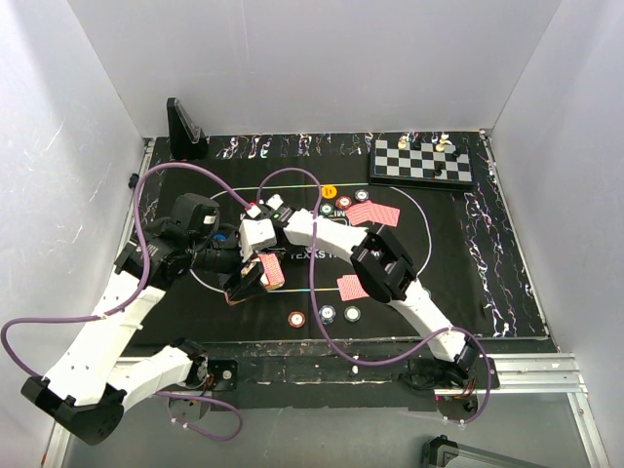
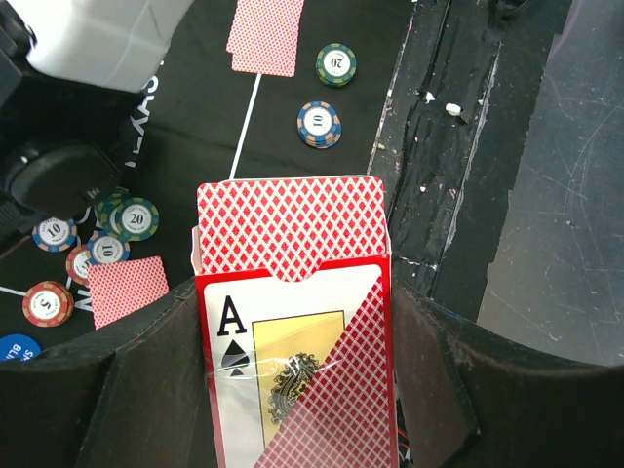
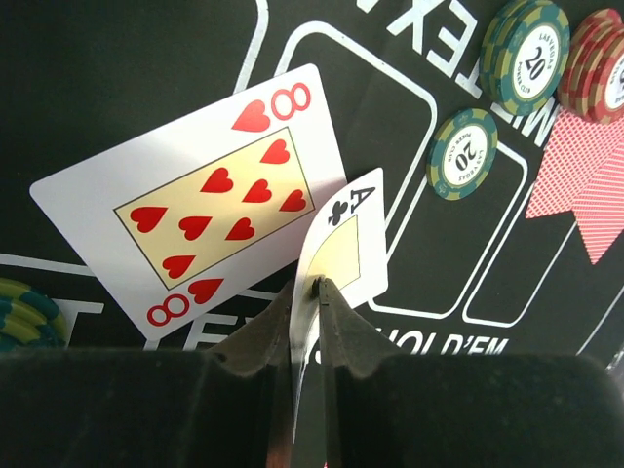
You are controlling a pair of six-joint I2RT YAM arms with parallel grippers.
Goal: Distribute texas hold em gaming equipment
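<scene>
My left gripper [image 2: 292,331] is shut on a red card box [image 2: 292,234] with an ace of spades printed on its front. In the top view this box [image 1: 271,270] hangs over the mat's left half. The right gripper [image 3: 319,288] is shut on an ace of clubs card [image 3: 343,239], which stands on edge just above the mat. An eight of hearts [image 3: 210,200] lies face up beside it. The right gripper [image 1: 265,208] reaches across the mat's middle. Poker chips [image 3: 464,153] and red-backed cards [image 3: 585,180] lie to its right.
Under the left wrist lie loose chips [image 2: 319,124], a chip cluster [image 2: 125,219], red-backed cards [image 2: 265,36] and a blue button [image 2: 18,348]. A chessboard [image 1: 422,161] sits at the back right and a black stand [image 1: 183,129] at the back left. A yellow button [image 1: 330,190] lies on the mat.
</scene>
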